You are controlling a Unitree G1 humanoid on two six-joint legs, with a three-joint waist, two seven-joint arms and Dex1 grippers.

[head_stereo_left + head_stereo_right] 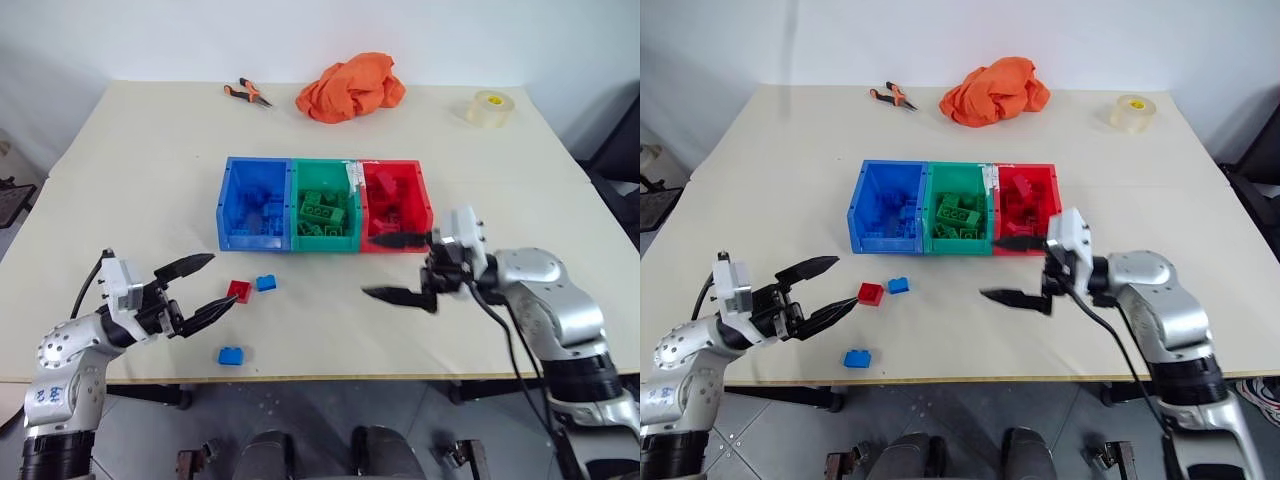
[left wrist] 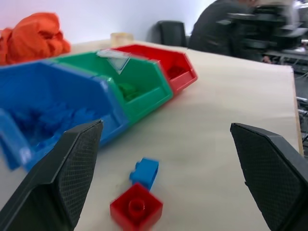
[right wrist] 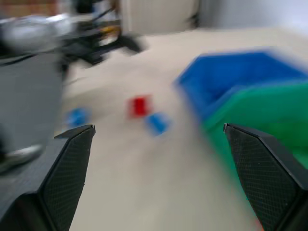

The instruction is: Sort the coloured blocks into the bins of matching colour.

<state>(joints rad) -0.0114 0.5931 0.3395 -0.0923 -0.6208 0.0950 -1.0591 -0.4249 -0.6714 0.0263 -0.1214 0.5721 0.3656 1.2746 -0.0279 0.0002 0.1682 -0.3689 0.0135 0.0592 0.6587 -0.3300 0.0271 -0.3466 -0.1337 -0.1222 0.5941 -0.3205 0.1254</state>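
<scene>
Nearest the table's front edge lies a lone blue block (image 1: 231,355), loose on the cream table (image 1: 140,170). Just past it, the left gripper (image 1: 208,284) hovers low with its black fingers spread wide and nothing between them, its tips right beside a red block (image 1: 239,291). A second blue block (image 1: 266,283) sits just beside that red one. Over on the right, the right gripper (image 1: 396,267) hangs above the tabletop in front of the red bin (image 1: 425,205), jaws gaping and empty. Mid-table stand the three joined bins: blue bin (image 1: 226,205), green bin (image 1: 324,175), then red, each with bricks of its own colour inside. At the far edge sit pliers (image 1: 247,94), a crumpled orange cloth (image 1: 350,86) and a clear tape roll (image 1: 489,108).
</scene>
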